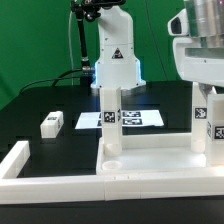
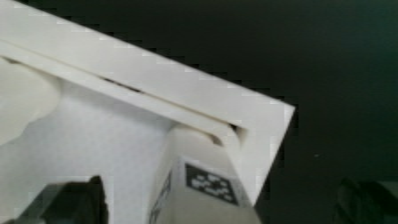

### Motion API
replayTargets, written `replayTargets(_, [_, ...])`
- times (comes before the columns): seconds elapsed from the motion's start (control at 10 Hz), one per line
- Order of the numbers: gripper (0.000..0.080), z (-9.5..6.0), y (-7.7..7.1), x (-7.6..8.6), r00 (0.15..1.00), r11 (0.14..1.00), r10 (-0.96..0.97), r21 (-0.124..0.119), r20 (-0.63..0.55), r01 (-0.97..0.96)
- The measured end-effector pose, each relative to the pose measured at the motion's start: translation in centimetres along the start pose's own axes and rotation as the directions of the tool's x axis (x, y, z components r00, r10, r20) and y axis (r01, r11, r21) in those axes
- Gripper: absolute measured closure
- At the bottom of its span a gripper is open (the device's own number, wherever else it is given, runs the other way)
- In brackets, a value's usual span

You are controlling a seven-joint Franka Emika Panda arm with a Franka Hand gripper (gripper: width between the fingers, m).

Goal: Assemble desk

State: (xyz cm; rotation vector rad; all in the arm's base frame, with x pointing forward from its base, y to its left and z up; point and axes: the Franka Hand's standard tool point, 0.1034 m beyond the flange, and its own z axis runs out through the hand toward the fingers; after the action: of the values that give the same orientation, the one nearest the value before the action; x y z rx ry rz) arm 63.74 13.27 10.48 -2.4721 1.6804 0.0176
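Note:
The white desk top [image 1: 155, 162] lies at the front of the table. One tagged square leg [image 1: 111, 118] stands upright in its corner on the exterior view's left. A second tagged leg [image 1: 206, 125] stands in the corner on the right. My gripper [image 1: 205, 88] is straight above this second leg, at its upper end. In the wrist view the leg [image 2: 187, 175] rises from the top's corner [image 2: 214, 95] between my fingers [image 2: 71, 205]. One finger is next to the leg and the other stands apart, so my gripper [image 2: 222, 205] is open. A loose leg [image 1: 52, 123] lies on the left.
The marker board [image 1: 135, 118] lies flat behind the desk top. White fence bars [image 1: 40, 180] run along the front and left of the desk top. The arm's white base [image 1: 115, 62] stands at the back in front of a green backdrop.

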Motion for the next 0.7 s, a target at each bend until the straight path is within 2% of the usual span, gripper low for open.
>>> replayTargets(0.1, [0.0152,0.1,0.4,-0.1,0.995,0.995,-0.103,-0.01,-0.001,0.103])
replayTargets(0.2, [0.015,0.1,0.4,0.2,0.991,0.991,-0.13,-0.01,-0.002,0.13])
replayTargets(0.3, [0.015,0.1,0.5,0.6,0.956,0.955,-0.295,-0.018,-0.007,0.295])
replayTargets(0.5, [0.015,-0.2,0.8,1.9,0.79,0.789,-0.612,-0.051,0.012,0.612])
replayTargets(0.7, [0.015,-0.2,0.3,2.7,0.682,0.681,-0.732,-0.049,0.007,0.731])
